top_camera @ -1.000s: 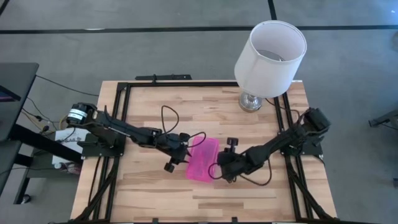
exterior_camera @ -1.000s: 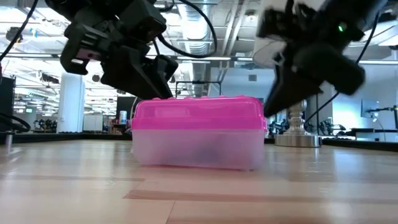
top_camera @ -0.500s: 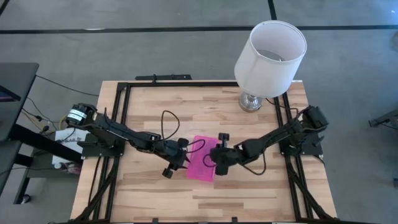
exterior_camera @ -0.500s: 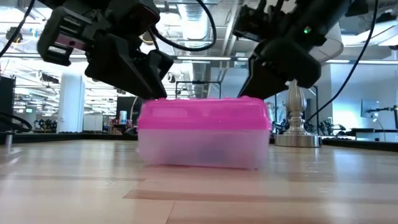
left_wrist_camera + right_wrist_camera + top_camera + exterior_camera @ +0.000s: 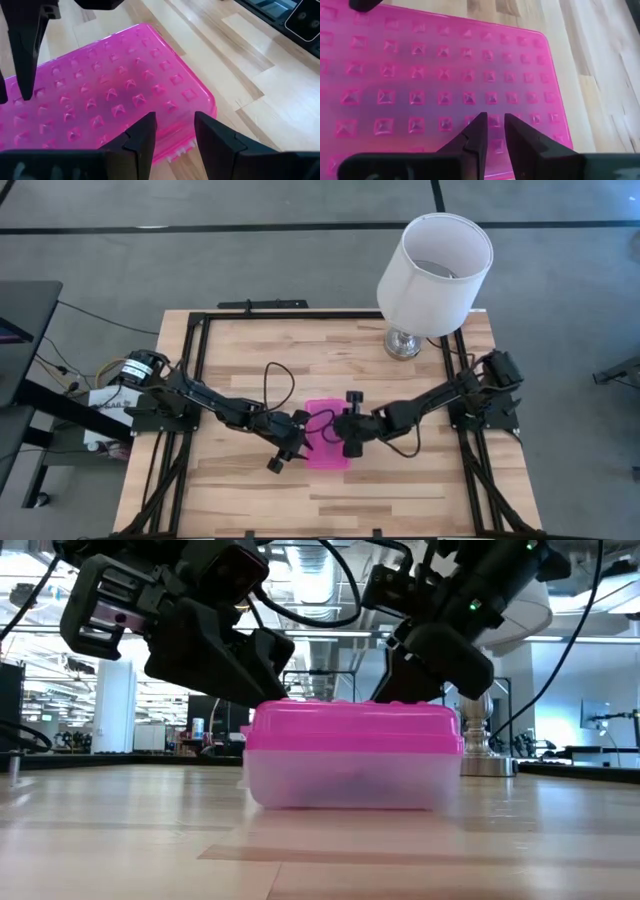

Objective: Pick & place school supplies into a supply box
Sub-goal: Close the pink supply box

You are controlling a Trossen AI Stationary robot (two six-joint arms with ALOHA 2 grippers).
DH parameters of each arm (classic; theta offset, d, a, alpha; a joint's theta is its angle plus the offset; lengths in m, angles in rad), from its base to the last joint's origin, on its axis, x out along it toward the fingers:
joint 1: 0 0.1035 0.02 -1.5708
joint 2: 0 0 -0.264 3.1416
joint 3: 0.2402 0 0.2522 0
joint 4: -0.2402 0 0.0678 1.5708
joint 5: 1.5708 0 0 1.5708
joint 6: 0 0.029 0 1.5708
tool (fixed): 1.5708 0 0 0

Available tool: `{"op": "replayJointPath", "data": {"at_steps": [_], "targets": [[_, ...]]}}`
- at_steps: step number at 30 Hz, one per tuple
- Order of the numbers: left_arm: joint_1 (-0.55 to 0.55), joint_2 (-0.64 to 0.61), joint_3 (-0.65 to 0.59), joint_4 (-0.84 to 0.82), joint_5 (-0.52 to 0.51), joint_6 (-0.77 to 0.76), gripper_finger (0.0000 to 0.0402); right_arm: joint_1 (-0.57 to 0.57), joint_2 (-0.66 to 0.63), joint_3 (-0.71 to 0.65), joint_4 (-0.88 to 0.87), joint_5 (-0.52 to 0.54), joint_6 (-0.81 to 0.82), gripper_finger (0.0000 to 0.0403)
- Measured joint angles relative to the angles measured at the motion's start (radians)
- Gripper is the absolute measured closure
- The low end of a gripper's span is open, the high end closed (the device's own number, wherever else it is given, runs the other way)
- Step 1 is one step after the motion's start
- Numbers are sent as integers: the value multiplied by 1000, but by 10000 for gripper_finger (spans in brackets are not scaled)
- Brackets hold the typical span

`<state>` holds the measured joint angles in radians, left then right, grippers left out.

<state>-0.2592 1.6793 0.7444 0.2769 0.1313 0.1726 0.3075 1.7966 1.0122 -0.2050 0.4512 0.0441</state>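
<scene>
Hovering both grippers over the pink-lidded supply box (image 5: 327,448): our left gripper (image 5: 172,131) and right gripper (image 5: 493,131) sit slightly parted, holding nothing, probably bracing the closed lid.

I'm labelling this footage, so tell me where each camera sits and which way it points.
High view: overhead, straight down on table, both arms, lamp.
Low view: tabletop height, level across at supply box; both arms above it.
Left wrist view: looks past left hand onto the box's corner.
Right wrist view: past right hand onto the pink lid.
All four share the box.
</scene>
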Motion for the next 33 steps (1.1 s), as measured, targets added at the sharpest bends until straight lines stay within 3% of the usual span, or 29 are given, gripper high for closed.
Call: {"op": "replayJointPath", "data": {"at_steps": [33], "targets": [[52, 0, -2, -51, -51, 1, 269, 3, 3, -3, -28, -1, 61, 340]]}}
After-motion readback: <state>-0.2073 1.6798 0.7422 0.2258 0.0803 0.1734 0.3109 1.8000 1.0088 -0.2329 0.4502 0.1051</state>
